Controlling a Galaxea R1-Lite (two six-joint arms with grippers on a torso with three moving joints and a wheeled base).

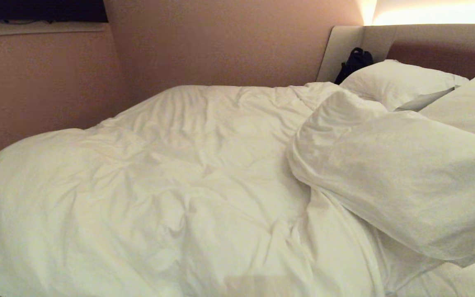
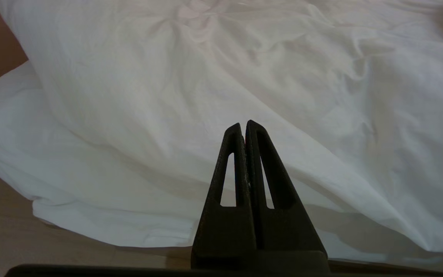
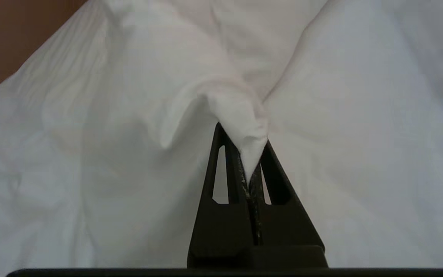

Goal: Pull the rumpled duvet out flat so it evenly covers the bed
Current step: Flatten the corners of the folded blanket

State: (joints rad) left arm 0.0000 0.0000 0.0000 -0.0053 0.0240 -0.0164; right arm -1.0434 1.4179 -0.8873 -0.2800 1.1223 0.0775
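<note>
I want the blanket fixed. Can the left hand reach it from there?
Probably yes. The left hand is shut and empty, with the duvet just ahead and nothing between. The right hand already pinches a fold.

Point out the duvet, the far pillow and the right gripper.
duvet (image 1: 171,165): head view, on its wrinkled middle.
far pillow (image 1: 398,80): head view, on its top face.
right gripper (image 3: 253,154): right wrist view, between the fingertips pinching a duvet fold.

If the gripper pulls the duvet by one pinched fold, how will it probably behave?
Probably floppy: where the right gripper pinches the duvet, the cloth rises into a peak. Its puffy bulk suggests it drags slowly. The folded-over part may unfold unevenly.
</note>
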